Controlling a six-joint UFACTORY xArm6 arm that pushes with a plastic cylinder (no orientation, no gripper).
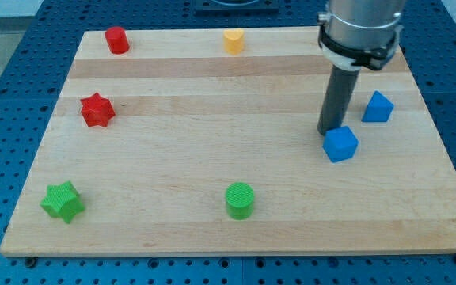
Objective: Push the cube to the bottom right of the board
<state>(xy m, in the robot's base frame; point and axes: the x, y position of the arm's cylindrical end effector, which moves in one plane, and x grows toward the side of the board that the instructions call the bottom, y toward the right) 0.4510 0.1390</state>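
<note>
blue cube (pixel 340 144) at the board's (pixel 212 214) right, mid-height, far corner yet to reach. tip (pixel 328 131) touching its upper-left edge, set to shove down-right. no fingers, plain rod. exact contact hidden behind cube; second blue block (pixel 378 107) just beyond, shape unclear.

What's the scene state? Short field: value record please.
target: blue cube, right of board centre
my tip: at the cube's upper-left edge, about touching
nearest other block: blue wedge-like block, up-right of the cube, apart from it
top edge: red cylinder, yellow block
left side: red star, green star
bottom middle: green cylinder
goal corner: cube not there yet
</note>
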